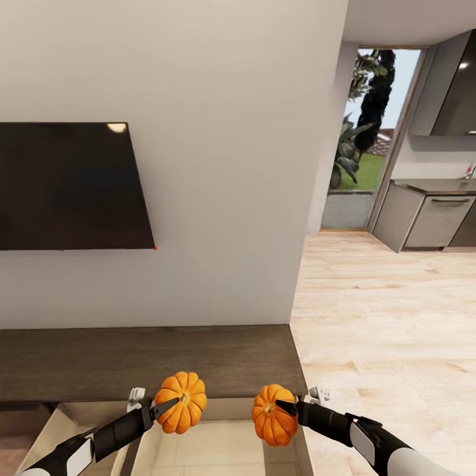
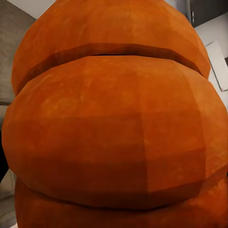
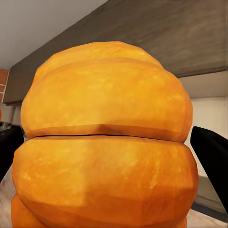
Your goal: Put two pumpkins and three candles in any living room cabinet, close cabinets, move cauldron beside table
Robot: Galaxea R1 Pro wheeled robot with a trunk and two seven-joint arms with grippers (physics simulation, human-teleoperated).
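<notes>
Two orange ribbed pumpkins hang over an open drawer of the long dark-brown cabinet (image 1: 145,360). My left gripper (image 1: 173,404) is shut on the left pumpkin (image 1: 185,396), whose ribbed skin (image 2: 114,128) crowds the left wrist view. My right gripper (image 1: 281,406) is shut on the right pumpkin (image 1: 272,416); in the right wrist view that pumpkin (image 3: 107,147) sits between two dark fingertips (image 3: 211,156). The drawer's light tan inside (image 1: 218,449) lies right below both pumpkins. Candles and cauldron are out of view.
A dark wall-mounted TV (image 1: 69,185) hangs above the cabinet. The wall ends at a corner (image 1: 311,231); right of it light wood floor (image 1: 390,317) runs to grey kitchen units (image 1: 430,215) and a glass door (image 1: 370,139).
</notes>
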